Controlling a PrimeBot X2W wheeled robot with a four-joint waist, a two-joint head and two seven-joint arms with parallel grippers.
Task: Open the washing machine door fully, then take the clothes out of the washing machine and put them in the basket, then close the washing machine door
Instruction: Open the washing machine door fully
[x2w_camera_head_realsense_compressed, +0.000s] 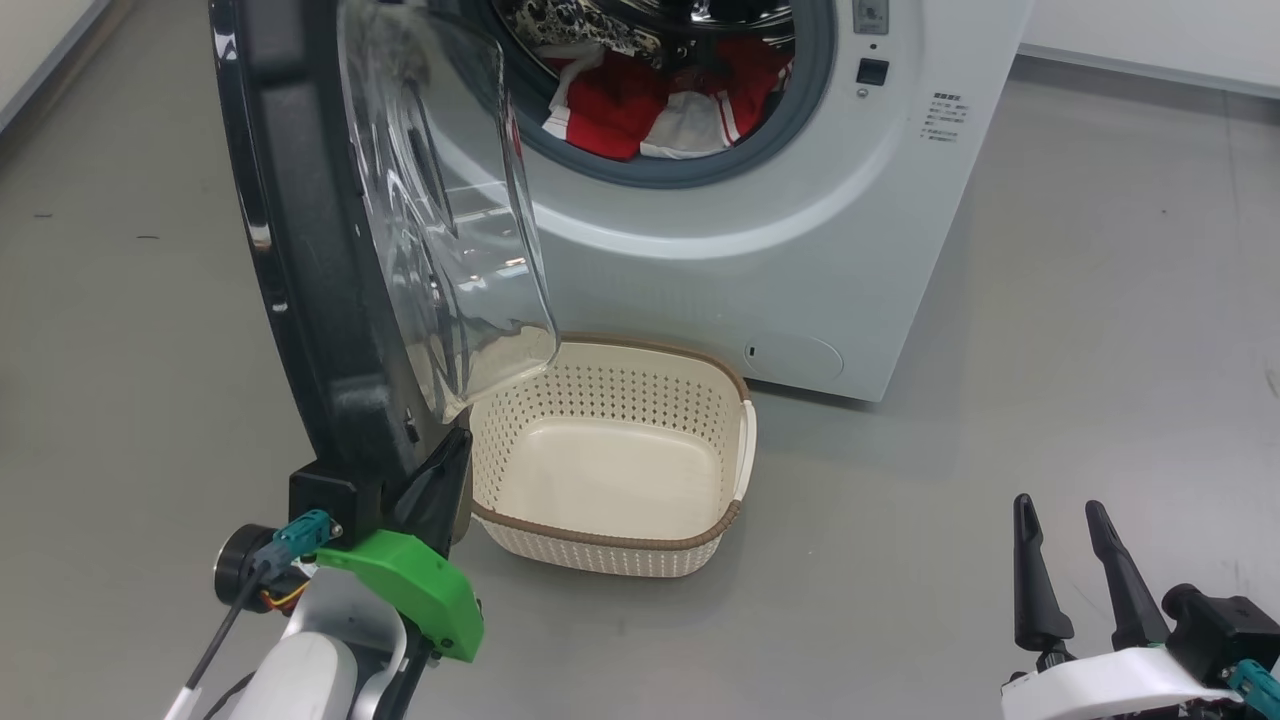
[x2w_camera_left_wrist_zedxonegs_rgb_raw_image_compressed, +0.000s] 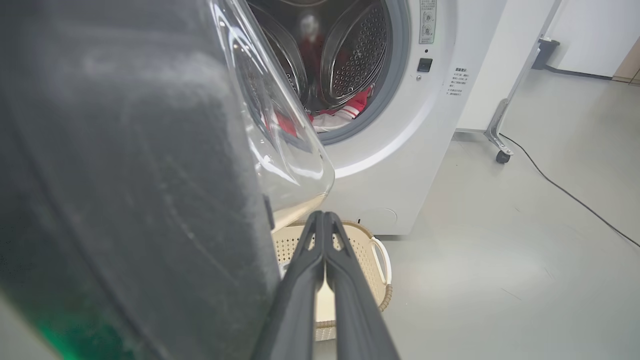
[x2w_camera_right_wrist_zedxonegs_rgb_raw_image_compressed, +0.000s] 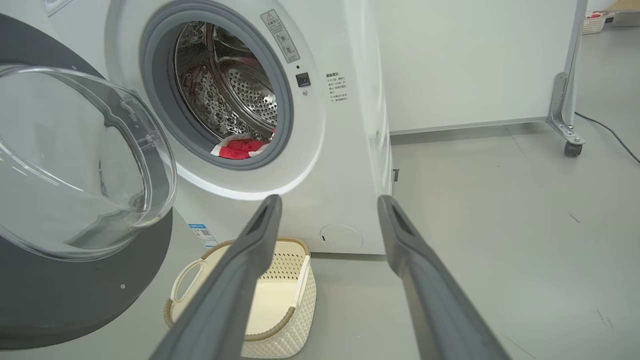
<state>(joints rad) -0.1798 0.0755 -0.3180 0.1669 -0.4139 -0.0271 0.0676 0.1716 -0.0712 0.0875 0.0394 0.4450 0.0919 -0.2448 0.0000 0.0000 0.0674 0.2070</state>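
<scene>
At the lower left of the head view, the left gripper (x2w_camera_head_realsense_compressed: 455, 445) is holding its two dark fingers pressed together with nothing between them. Its tips are lying right by the bottom edge of the washing machine door (x2w_camera_head_realsense_compressed: 310, 250); whether they are touching it I cannot tell. At the lower right, the right gripper (x2w_camera_head_realsense_compressed: 1058, 506) is hanging over the floor with its fingers spread wide, gripping nothing, well apart from the rest. The door is standing swung out on the left, its clear glass bowl (x2w_camera_head_realsense_compressed: 440, 200) bulging toward the opening. Just beyond it, mid-frame, the basket (x2w_camera_head_realsense_compressed: 600, 548) is sitting on the floor, its cream bottom bare, near the front of the washing machine (x2w_camera_head_realsense_compressed: 800, 250). In the upper middle, the clothes (x2w_camera_head_realsense_compressed: 620, 115) are lying bunched inside the drum, red and white, just behind the grey gasket (x2w_camera_head_realsense_compressed: 690, 172).
</scene>
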